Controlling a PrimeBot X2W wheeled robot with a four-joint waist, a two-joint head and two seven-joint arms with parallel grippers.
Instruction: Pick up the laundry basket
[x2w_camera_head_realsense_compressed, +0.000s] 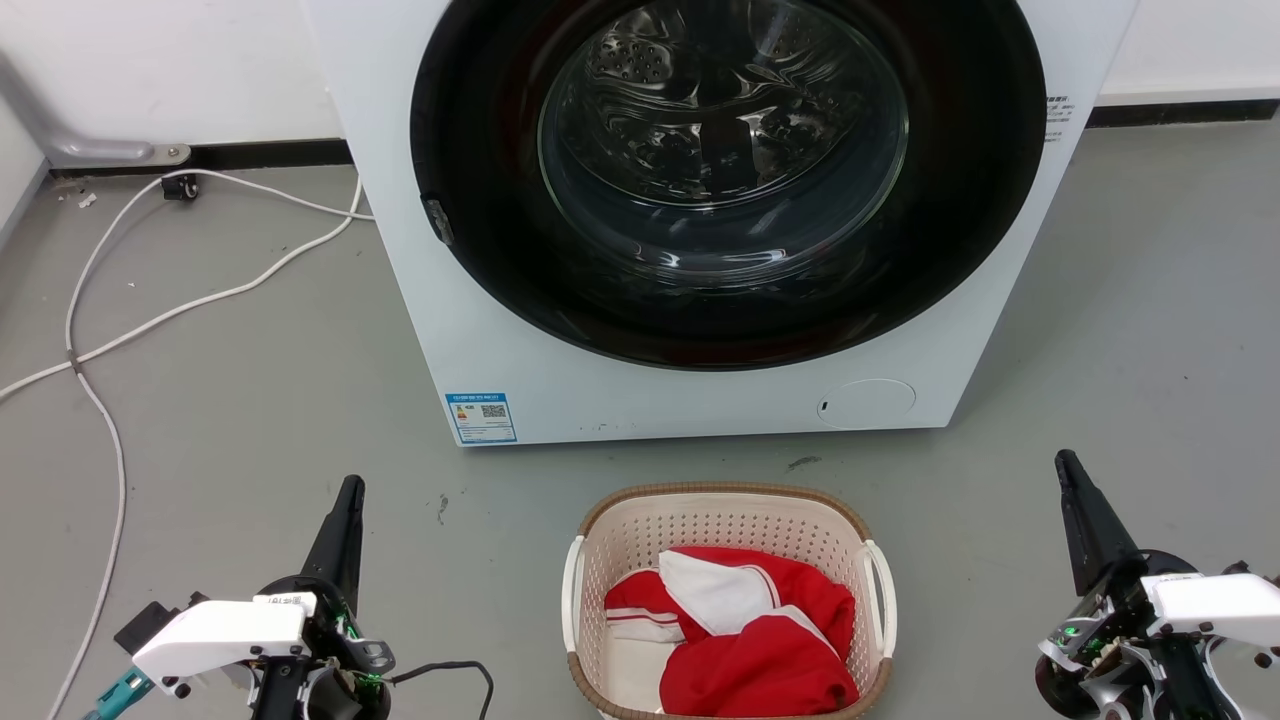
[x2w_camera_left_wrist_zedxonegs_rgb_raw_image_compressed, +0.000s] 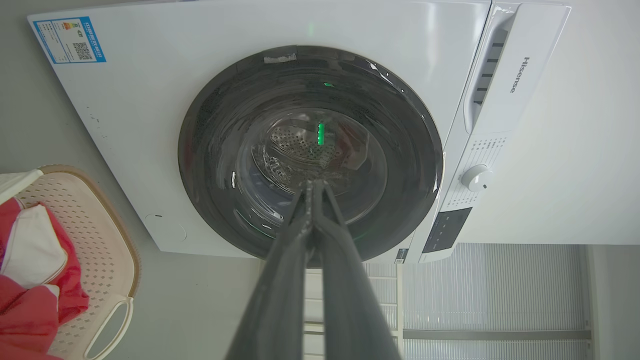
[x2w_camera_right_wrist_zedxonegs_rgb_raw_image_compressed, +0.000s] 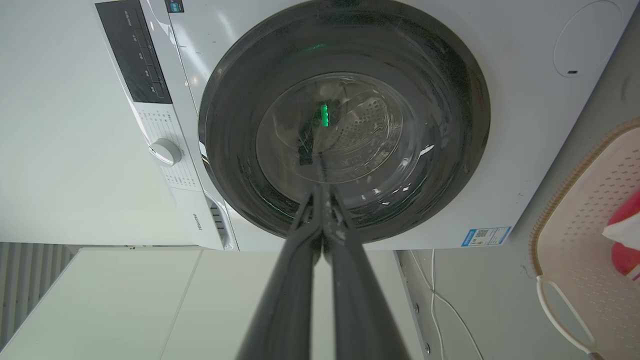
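- A white front-loading washing machine (x2w_camera_head_realsense_compressed: 720, 190) takes up the far middle of the scene. Its round dark glass door is closed, and the steel drum shows through it.
- A grey floor (x2w_camera_head_realsense_compressed: 220, 420) spreads all around, scuffed in places.
- The laundry basket (x2w_camera_head_realsense_compressed: 720, 525) sits on the floor near the robot, just in front of the machine's door and midway between the two arms. It is cream perforated plastic with a brown woven-look rim. Its left handle (x2w_camera_head_realsense_compressed: 571, 595) and right handle (x2w_camera_head_realsense_compressed: 889, 600), both white, face outward toward the arms, which seems to suit a two-sided lift.
- A red and white garment (x2w_camera_head_realsense_compressed: 760, 640) lies crumpled inside the basket, so the lift will likely carry a light, soft load.
- The left gripper (x2w_camera_head_realsense_compressed: 350, 495) hovers low at the near left, well apart from the basket and pointing toward the machine. In the left wrist view its dark fingers (x2w_camera_left_wrist_zedxonegs_rgb_raw_image_compressed: 300, 235) are pressed together and hold nothing.
- The right gripper (x2w_camera_head_realsense_compressed: 1068, 470) mirrors it at the near right, also well clear of the basket. Its fingers (x2w_camera_right_wrist_zedxonegs_rgb_raw_image_compressed: 305, 235) are likewise clenched on nothing. Both would probably need to spread before taking a handle.
- A white cable (x2w_camera_head_realsense_compressed: 200, 300) trails across the floor at the far left, away from the work.
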